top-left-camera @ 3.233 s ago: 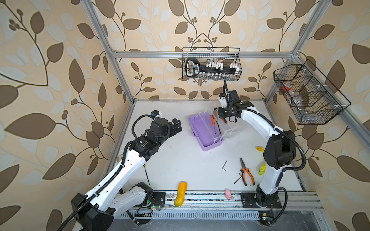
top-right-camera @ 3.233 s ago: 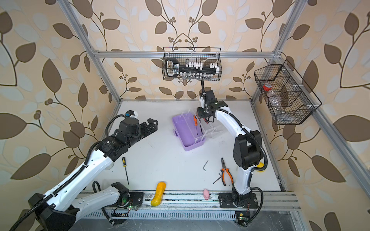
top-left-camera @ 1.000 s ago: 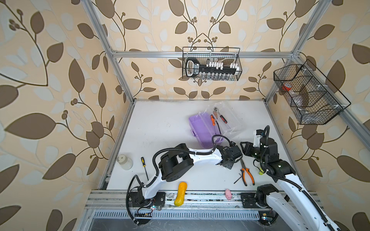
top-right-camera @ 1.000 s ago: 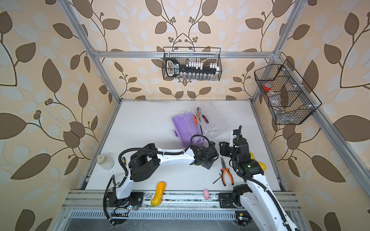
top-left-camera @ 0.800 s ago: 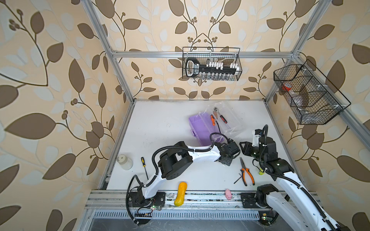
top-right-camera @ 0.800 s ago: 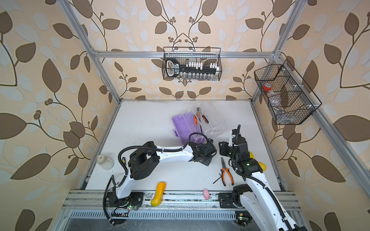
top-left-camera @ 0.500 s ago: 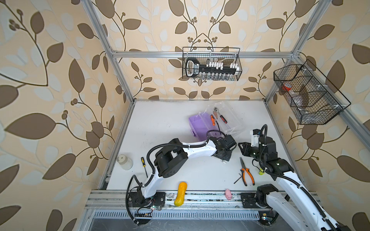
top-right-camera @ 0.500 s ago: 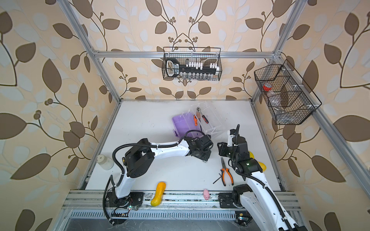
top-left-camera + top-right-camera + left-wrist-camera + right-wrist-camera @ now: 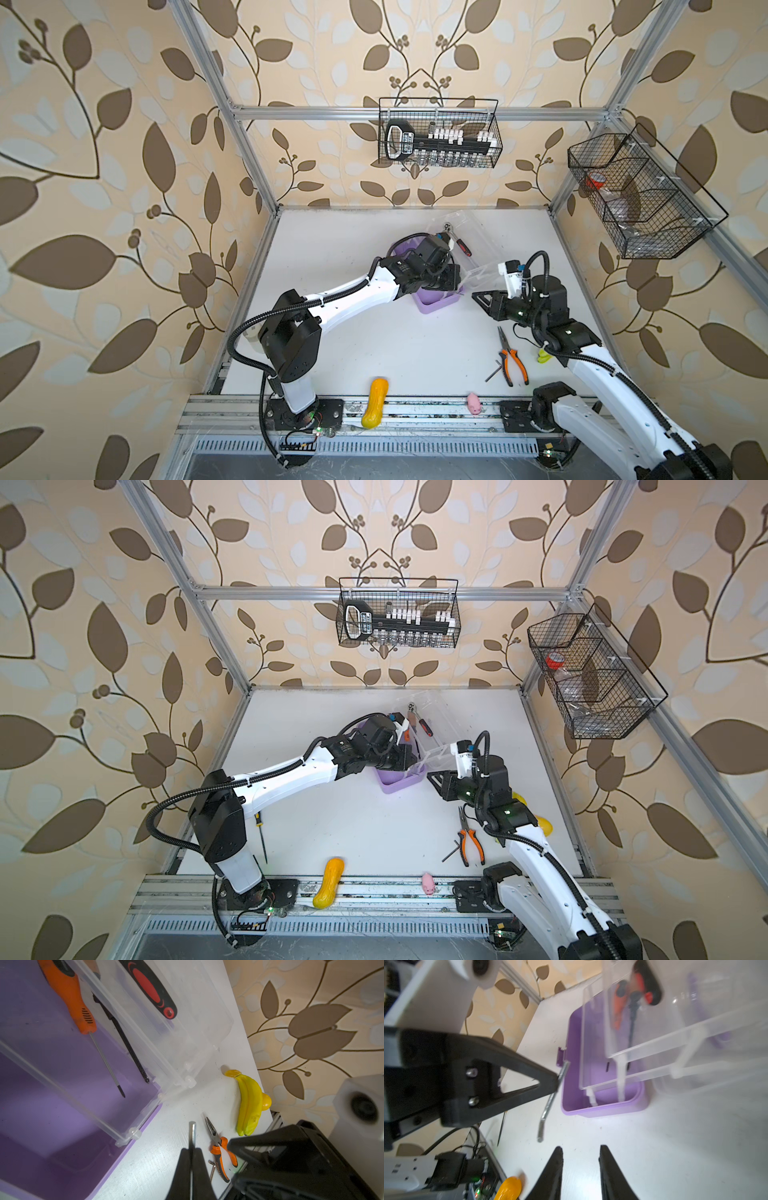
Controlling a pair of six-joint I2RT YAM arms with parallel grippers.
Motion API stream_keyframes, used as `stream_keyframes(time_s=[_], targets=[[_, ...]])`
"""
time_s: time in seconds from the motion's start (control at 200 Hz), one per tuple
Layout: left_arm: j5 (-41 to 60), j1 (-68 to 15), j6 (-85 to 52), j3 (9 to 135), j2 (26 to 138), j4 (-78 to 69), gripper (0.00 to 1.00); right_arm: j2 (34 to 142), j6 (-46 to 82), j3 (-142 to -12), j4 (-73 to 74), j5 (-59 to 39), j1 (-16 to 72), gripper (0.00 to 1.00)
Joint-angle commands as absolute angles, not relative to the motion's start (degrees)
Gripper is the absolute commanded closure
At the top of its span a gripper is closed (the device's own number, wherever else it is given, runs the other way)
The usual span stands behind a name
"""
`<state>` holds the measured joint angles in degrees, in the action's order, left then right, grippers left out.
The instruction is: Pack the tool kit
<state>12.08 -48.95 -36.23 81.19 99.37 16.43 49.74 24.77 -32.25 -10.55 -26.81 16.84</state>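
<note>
The tool kit (image 9: 437, 302) sits open in the middle of the tabletop (image 9: 332, 249), a screwdriver (image 9: 68, 995) in its clear tray (image 9: 593, 1047). The left claw (image 9: 192, 1150), clamped on a hex key (image 9: 550, 1097), hangs just beside the box's rim. The right claw (image 9: 579, 1165) hovers near, fingers apart and empty. Pliers (image 9: 513, 362) lie well apart.

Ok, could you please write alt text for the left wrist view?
The left claw is shut on a metal hex key, beside the open lilac tool kit. Its clear tray holds an orange screwdriver; pliers and a toy banana lie on the white table.
</note>
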Motion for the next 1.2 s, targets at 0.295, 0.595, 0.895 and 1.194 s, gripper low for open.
stream_keyframes(time_s=[0.295,0.595,0.895,1.194], targets=[[14.33,-48.43,-37.62,77.78,93.94,14.07,1.00,54.44,18.41,-40.61,-12.74,-14.87,29.98,0.54],[11.44,-47.56,-37.74,73.09,91.58,15.45,1.00,54.89,19.54,-38.76,-15.64,-13.05,29.38,0.62],[10.15,-43.60,-39.89,65.98,88.48,14.47,1.00,55.80,20.18,-36.52,-22.19,-9.53,27.52,0.64],[7.42,-50.00,-29.56,63.96,85.74,26.29,0.97,53.97,23.28,-38.56,-27.42,-4.82,26.64,0.64]])
